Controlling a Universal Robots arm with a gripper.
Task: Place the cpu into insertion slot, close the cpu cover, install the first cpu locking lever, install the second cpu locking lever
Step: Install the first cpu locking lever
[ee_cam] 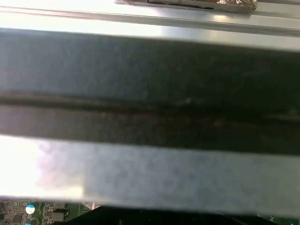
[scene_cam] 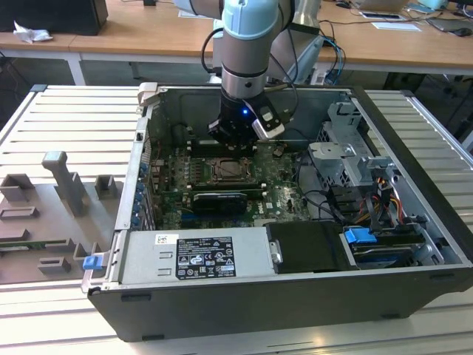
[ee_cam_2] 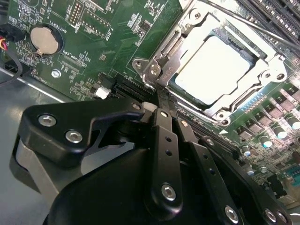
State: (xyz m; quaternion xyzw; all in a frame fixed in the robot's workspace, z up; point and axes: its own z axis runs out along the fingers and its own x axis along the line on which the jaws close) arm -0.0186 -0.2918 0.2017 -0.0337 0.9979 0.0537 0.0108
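Observation:
The cpu (ee_cam_2: pixel 218 70) lies flat in the insertion slot (scene_cam: pixel 229 171), its pale metal top bright in the second wrist view. The cpu cover (ee_cam_2: pixel 171 51), a silver frame, is folded down around it so the chip shows through its window. My gripper (ee_cam_2: pixel 159 105) sits low inside the computer case at the socket's corner, and its black fingers (ee_cam_2: pixel 161 136) are drawn together. What lies at their tips is hidden. In the exterior view my gripper (scene_cam: pixel 235 137) hangs just behind the socket on the green board.
A labelled power supply (scene_cam: pixel 196 255) fills the case's front. A drive cage (scene_cam: pixel 347 159) and cables (scene_cam: pixel 369 200) crowd the exterior view's right. Memory slots (ee_cam_2: pixel 276 18) and a coin battery (ee_cam_2: pixel 44 38) flank the socket. Grey fixtures (scene_cam: pixel 63 181) stand outside the case.

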